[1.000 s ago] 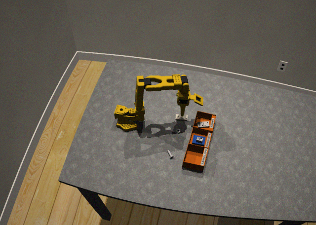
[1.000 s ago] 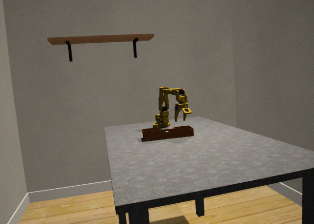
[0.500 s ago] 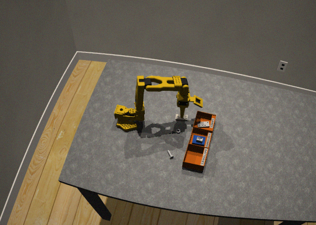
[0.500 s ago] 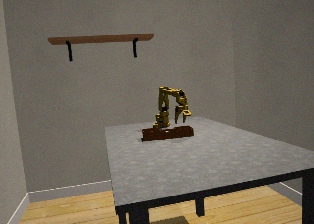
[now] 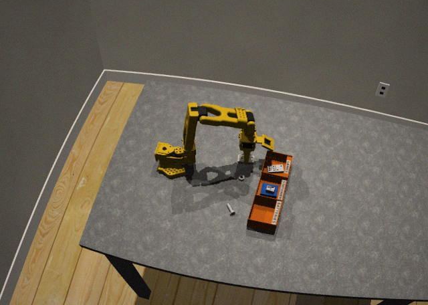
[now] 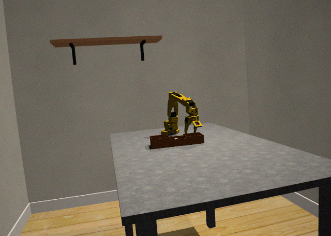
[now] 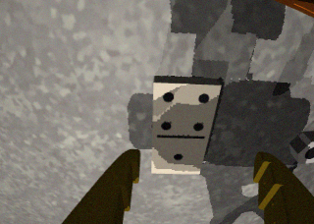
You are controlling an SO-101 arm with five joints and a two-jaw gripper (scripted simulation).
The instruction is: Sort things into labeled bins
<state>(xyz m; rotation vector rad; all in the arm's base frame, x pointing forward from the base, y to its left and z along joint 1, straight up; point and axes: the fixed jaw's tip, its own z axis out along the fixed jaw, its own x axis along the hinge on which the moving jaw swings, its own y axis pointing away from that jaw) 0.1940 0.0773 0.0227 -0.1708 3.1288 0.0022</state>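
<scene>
A white domino (image 7: 184, 125) lies flat on the grey table, partly in shadow. My gripper (image 7: 196, 165) hangs just above it, pointing down, with its fingers open and apart on either side of the domino's near end, holding nothing. In the top view the gripper (image 5: 247, 159) stands just left of the orange three-part bin (image 5: 270, 191), and the domino (image 5: 241, 157) peeks out beside the fingers. The far compartment, labelled games, holds another domino (image 5: 275, 168). The middle compartment holds a blue thing (image 5: 269, 189). The near compartment (image 5: 264, 213) is empty.
A small grey nut (image 5: 241, 177) lies on the table in the arm's shadow, close to the bin's left side. A silver bolt (image 5: 231, 209) lies further toward the front.
</scene>
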